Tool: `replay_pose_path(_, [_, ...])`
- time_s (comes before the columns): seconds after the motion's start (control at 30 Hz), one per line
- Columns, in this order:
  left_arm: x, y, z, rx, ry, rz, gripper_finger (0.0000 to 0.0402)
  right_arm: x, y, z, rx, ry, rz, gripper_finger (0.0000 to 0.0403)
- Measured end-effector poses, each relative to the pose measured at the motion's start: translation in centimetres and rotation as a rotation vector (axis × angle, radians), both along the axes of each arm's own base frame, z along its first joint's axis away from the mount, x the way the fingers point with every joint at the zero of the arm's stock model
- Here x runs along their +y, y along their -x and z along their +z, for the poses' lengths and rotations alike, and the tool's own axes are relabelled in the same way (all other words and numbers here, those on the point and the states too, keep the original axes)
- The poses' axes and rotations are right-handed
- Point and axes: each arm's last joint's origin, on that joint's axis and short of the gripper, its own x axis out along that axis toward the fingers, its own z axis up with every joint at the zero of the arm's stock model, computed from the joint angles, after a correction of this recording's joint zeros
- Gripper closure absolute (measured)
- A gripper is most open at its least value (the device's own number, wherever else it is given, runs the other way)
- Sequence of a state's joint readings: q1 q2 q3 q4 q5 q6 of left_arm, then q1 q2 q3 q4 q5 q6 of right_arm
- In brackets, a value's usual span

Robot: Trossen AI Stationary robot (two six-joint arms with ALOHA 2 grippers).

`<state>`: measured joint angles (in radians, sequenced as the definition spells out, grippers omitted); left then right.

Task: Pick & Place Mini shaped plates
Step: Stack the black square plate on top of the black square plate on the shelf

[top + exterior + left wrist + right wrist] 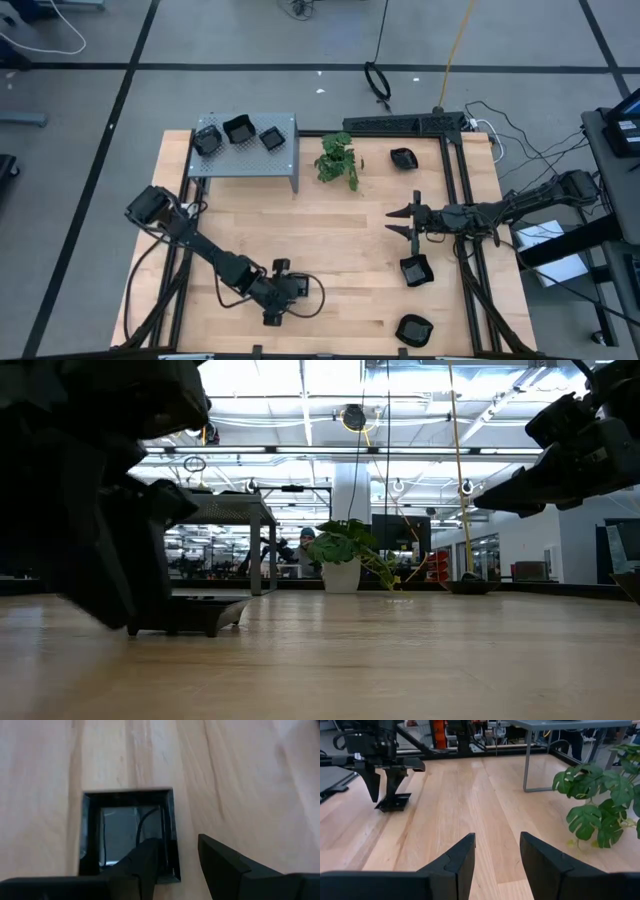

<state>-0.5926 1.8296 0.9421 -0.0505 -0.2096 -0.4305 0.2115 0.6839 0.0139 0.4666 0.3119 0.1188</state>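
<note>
My left gripper point(272, 312) is down at the table's near edge, left of the middle, part open over a small square black plate point(120, 827). The low view shows that plate point(190, 615) level at table height under the fingers. Three more black plates point(238, 130) lie on the grey perforated shelf point(250, 155) at the far left. Others rest on the wood at the right: one far point(403, 158), one in the middle point(415, 270), one near point(413, 330). My right gripper point(390, 222) hangs open above the table's right half, touching nothing. My left gripper has one finger point(145, 865) inside the square plate and the other outside, with one side wall point(173, 845) of the plate between them. The fingers slant down from the table's left. The plate is level at the table top; whether its base touches the wood I cannot tell.
A small green potted plant point(338, 160) stands at the far middle, next to the shelf's right leg. Black frame rails point(465, 200) run along the table's right side and far right edge. Bare wood lies between the two grippers point(470, 795).
</note>
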Motion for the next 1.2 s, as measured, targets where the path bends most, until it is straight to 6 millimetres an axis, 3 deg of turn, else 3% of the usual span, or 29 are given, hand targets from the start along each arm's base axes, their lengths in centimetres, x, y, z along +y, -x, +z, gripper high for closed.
replay_pose_path(0.4, [0.2,-0.1,-1.0,-0.013,-0.118,0.005,0.0265,0.0,0.0,0.0,0.000,0.000,0.000,0.0259])
replay_pose_path(0.73, [0.5,-0.4,-1.0,-0.023,-0.126,0.009,0.0391,0.0,0.0,0.0,0.000,0.000,0.000,0.0259])
replay_pose_path(0.97, [0.2,-0.6,-0.6,-0.034,-0.135,-0.021,0.0378,0.0,0.0,0.0,0.000,0.000,0.000,0.0258])
replay_pose_path(1.2, [0.1,-2.3,1.7,-0.022,-0.204,-0.065,0.0395,0.0,0.0,0.0,0.000,0.000,0.000,0.0257])
